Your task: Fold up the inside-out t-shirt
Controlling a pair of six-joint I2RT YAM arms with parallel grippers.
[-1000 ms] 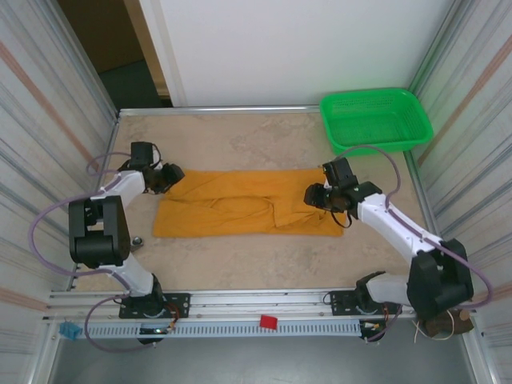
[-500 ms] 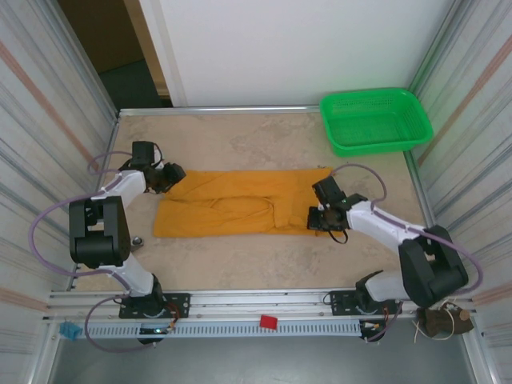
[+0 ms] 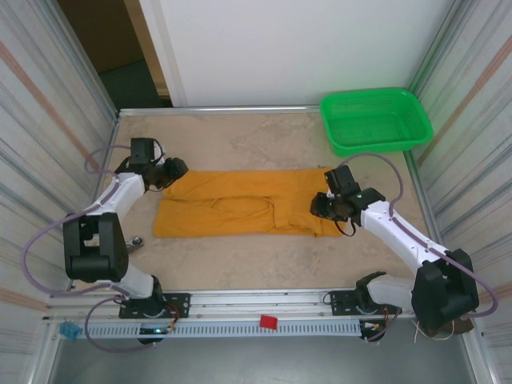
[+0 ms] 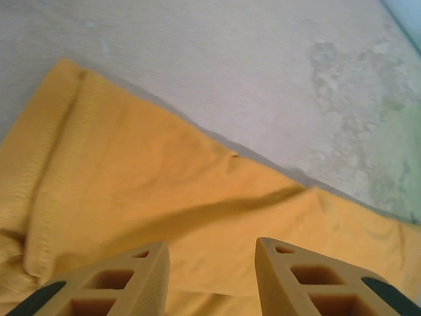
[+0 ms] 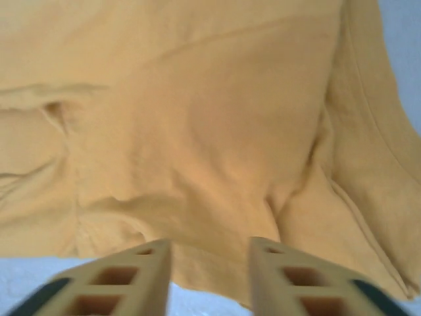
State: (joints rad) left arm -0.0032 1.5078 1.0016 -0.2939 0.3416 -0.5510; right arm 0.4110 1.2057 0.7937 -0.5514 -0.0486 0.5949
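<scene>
While the mottled beige table (image 3: 240, 136) is being crossed at its middle by the flat, creased mustard t-shirt (image 3: 232, 204), the shirt's far left corner is being overhung by the left gripper (image 3: 178, 169) and its right end by the right gripper (image 3: 318, 205). Both pairs of jaws are being shown narrowly parted, cloth visible through each gap. A green mesh basket (image 3: 376, 120) is being seen at the far right corner.

The t-shirt (image 3: 240, 204) lies across the bench (image 3: 240, 264), left tool (image 3: 178, 170) at its left end, right tool (image 3: 318, 206) at its right end, basket (image 3: 374, 120) in the far right corner.
</scene>
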